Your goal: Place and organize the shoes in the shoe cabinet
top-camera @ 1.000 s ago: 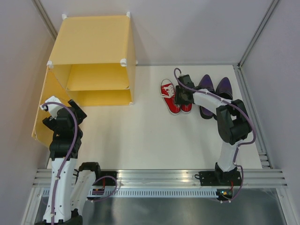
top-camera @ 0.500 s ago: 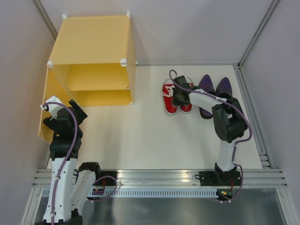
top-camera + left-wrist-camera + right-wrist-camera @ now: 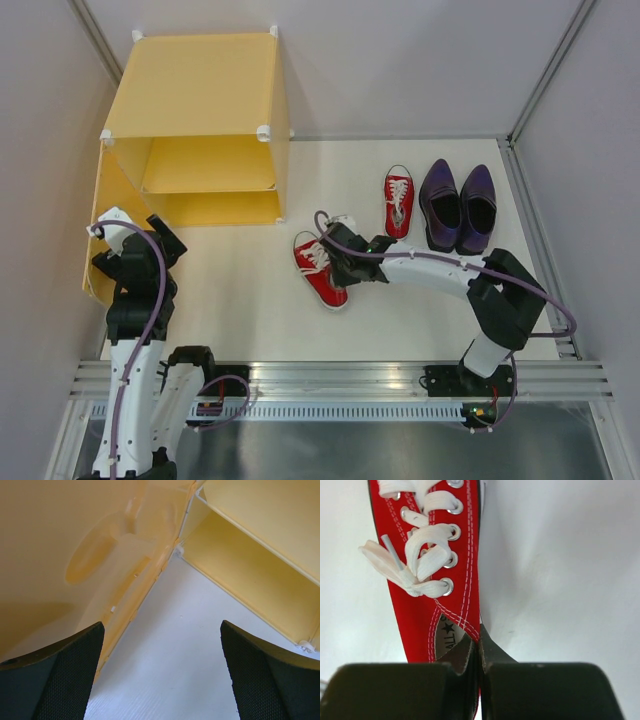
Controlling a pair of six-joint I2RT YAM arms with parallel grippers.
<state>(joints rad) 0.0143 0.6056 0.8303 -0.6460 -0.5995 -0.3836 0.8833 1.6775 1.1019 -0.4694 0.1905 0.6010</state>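
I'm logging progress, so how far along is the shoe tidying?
Done: the cabinet has its door open, but no shoe is inside. In hand: the right gripper is shut on the collar of one red sneaker, between the other shoes and the cabinet. Left: that sneaker, the other red sneaker and the purple pair. The left gripper is open by the door.

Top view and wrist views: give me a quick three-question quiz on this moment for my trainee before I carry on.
1. True or false: the right gripper is shut on the collar of a red sneaker.
2. How many shoes show inside the cabinet? A none, B one, C two.
3. Fill in: the left gripper is ___ (open or shut).
Key: 1 true; 2 A; 3 open.
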